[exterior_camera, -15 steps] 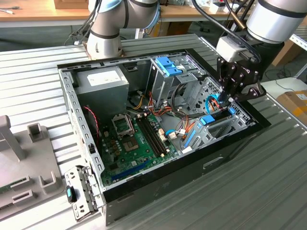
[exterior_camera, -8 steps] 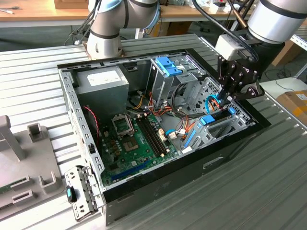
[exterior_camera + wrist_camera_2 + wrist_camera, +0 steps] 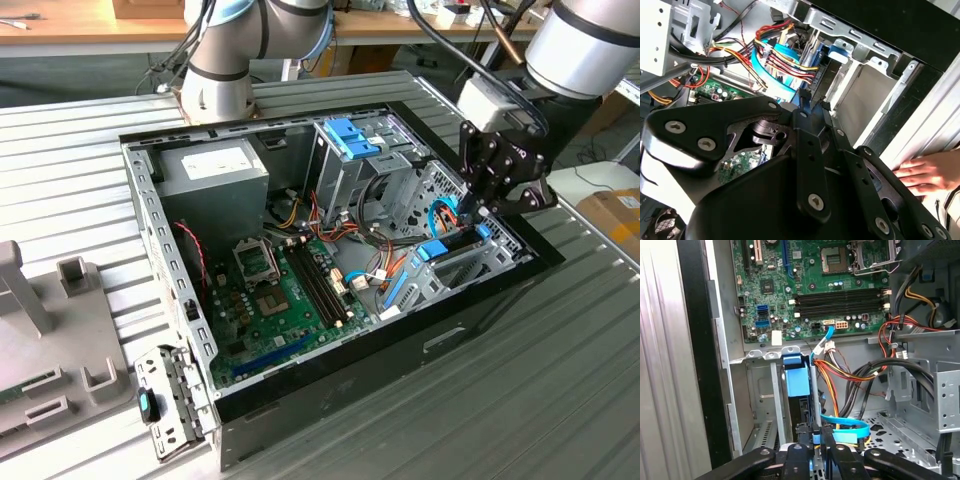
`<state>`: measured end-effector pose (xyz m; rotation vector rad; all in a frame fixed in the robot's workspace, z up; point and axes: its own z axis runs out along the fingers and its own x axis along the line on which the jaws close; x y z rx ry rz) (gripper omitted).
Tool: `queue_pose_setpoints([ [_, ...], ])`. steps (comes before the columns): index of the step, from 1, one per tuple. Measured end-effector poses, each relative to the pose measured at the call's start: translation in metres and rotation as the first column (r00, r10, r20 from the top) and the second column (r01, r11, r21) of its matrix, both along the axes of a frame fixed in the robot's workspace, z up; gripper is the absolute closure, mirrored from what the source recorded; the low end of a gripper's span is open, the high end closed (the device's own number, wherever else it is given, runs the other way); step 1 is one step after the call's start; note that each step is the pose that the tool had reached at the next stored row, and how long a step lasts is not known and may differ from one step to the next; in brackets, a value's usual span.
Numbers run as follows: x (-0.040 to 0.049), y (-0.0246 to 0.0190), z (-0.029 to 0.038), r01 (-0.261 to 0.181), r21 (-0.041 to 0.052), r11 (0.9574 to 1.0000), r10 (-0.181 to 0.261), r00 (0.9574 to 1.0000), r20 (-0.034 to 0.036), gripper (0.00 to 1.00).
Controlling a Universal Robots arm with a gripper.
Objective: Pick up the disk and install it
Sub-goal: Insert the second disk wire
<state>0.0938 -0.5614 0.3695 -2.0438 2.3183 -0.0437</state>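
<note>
The disk (image 3: pixel 436 250) stands on edge in the drive bay at the open computer case's corner, on the exterior view's right, its blue bracket showing at both ends. My gripper (image 3: pixel 476 212) reaches down onto its upper edge. In the first wrist view the black fingers (image 3: pixel 802 440) sit close together on a thin grey edge, with the disk's blue bracket (image 3: pixel 797 382) just beyond my gripper (image 3: pixel 815 436). The second wrist view shows my gripper (image 3: pixel 807 107) at the bay and the blue bracket (image 3: pixel 840 52) past it. The disk looks partly sunk into the bay.
Red, yellow and black cable bundles (image 3: pixel 855 375) and a flat blue cable (image 3: pixel 847 427) crowd the space beside the bay. The motherboard (image 3: pixel 285 290), the power supply (image 3: pixel 215 170) and a metal drive cage (image 3: pixel 352 140) lie in the case. A person's hand (image 3: pixel 927 172) rests outside the case wall.
</note>
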Motion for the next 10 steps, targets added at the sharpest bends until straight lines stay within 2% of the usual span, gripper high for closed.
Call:
queue_pose_setpoints([
  [2, 0.0000, -0.0021, -0.0028, 0.005, 0.0008, 1.0000, -0.005, 1.0000, -0.0016, 0.76],
  [5, 0.0000, -0.0026, -0.0042, 0.009, 0.0043, 1.0000, -0.009, 1.0000, -0.0033, 0.76],
  [7, 0.0000, -0.0025, -0.0045, 0.009, 0.0177, 0.9998, -0.009, 1.0000, -0.0034, 0.76],
  [9, 0.0000, -0.0025, -0.0045, 0.009, 0.0532, 0.9985, -0.009, 1.0000, -0.0037, 0.76],
  [10, 0.0000, -0.0025, -0.0045, 0.009, 0.0814, 0.9966, -0.008, 1.0000, -0.0039, 0.76],
])
